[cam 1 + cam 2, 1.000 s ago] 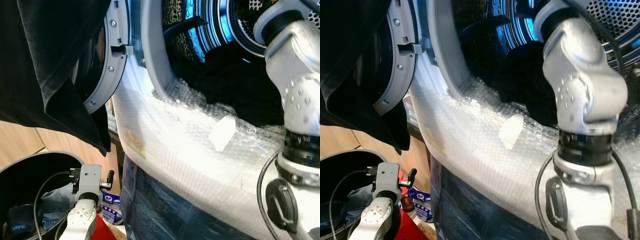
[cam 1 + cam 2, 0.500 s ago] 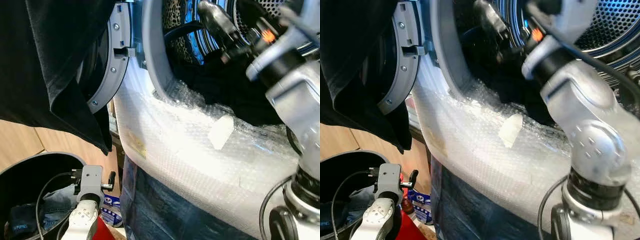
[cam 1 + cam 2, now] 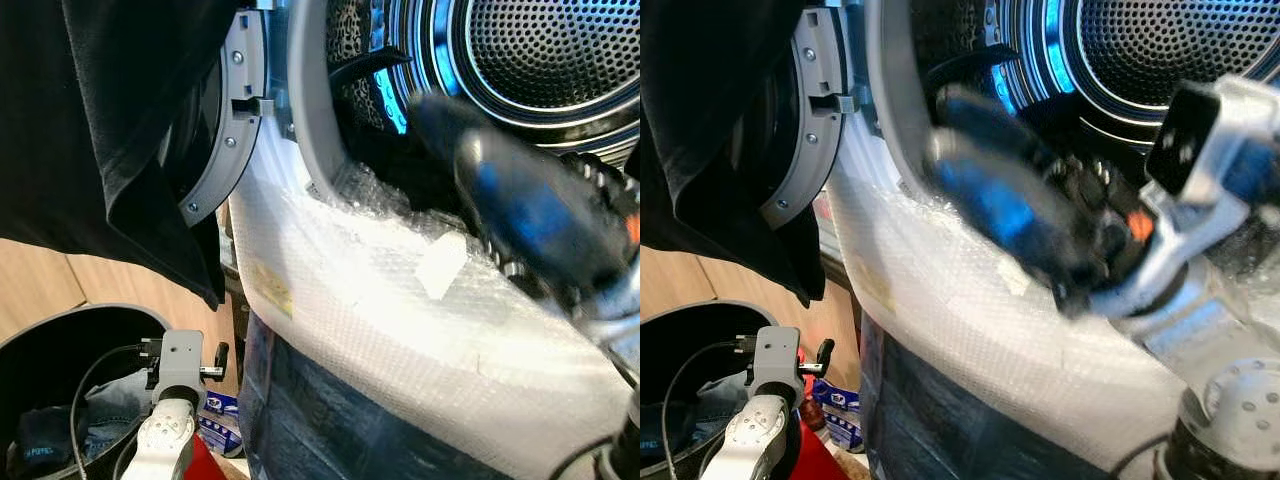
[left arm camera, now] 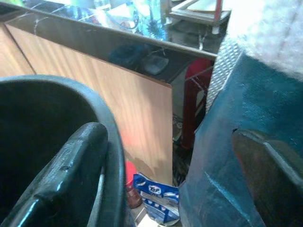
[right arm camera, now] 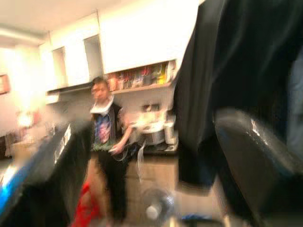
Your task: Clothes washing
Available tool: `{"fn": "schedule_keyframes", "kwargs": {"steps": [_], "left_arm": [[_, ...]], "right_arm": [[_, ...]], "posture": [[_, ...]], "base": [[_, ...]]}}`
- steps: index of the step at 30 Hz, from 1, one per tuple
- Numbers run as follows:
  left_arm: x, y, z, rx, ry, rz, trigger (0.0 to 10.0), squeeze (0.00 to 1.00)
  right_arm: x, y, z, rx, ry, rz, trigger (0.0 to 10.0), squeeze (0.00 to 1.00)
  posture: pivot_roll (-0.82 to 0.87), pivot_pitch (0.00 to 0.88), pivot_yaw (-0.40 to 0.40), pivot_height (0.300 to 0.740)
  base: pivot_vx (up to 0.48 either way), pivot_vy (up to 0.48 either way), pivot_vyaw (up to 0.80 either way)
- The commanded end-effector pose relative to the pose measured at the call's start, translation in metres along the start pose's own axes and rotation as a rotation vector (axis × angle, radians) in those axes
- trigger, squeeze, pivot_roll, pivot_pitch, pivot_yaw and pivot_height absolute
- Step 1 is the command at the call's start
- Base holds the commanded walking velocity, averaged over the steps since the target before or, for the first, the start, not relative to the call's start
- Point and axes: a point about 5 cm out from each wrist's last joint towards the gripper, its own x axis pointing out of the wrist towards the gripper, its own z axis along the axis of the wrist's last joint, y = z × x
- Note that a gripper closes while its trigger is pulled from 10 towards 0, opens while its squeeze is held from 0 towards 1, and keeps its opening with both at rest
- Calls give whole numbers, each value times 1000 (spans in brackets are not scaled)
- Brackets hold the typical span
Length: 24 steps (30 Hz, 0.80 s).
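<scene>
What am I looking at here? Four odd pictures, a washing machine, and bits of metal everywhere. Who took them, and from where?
A humanoid robot took them. Two come from cameras on its head, looking at an open washing machine drum wrapped in bubble wrap, with a dark garment draped over its door. The blurred black shape is the right gripper, moving. The left gripper hangs by a laundry bin holding jeans. The other two pictures come from wrist cameras; one catches a person in the kitchen.

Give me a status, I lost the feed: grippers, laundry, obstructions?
Right gripper open, empty, blurred at the washer drum mouth. Left gripper open, idle by the laundry bin. Black garment draped over the open door.
</scene>
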Motion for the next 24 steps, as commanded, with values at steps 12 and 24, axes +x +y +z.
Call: {"fn": "schedule_keyframes", "kwargs": {"steps": [12,24], "left_arm": [[-1,7,0,1,-8,30,10000,0],[-9,4,-3,18,9,-45,10000,0]], "right_arm": [[-74,1,-134,279,601,-121,10000,0],[-172,-2,-264,344,1037,-476,10000,0]], "posture": [[-52,0,-98,740],[-31,0,-77,740]], "base": [[0,0,0],[0,0,0]]}}
